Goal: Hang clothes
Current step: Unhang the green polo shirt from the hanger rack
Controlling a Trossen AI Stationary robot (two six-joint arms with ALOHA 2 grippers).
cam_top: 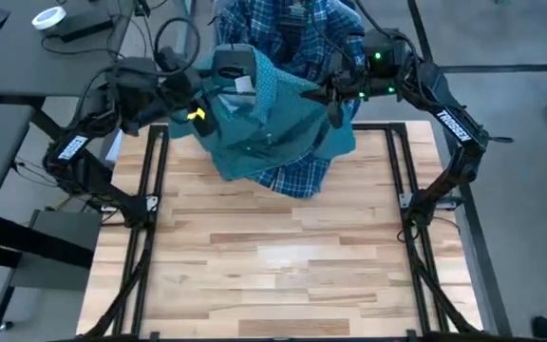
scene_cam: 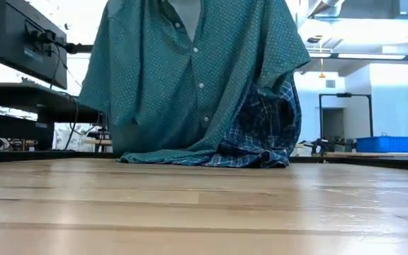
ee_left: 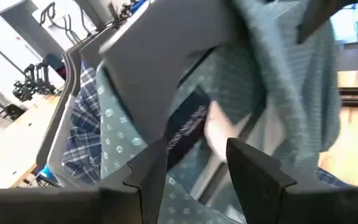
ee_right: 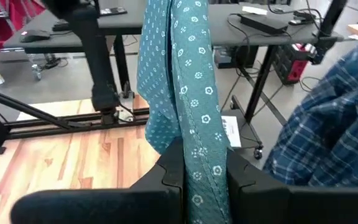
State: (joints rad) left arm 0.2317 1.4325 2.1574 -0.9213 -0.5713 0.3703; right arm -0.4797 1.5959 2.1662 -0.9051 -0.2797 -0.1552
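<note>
Holding: your right gripper [ee_right: 194, 171] is clenched on the green shirt [cam_top: 264, 123] hem; collar sits nearer left gripper [ee_left: 194, 171], whose jaws stand apart.

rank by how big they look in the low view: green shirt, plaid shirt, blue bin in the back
1. green shirt, largest
2. plaid shirt
3. blue bin, smallest, though it stands far behind the table

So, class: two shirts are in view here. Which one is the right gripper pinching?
The green shirt, teal with small pale dots, clamped in the right gripper; the blue-white plaid shirt hangs beside, ungripped by it.
</note>
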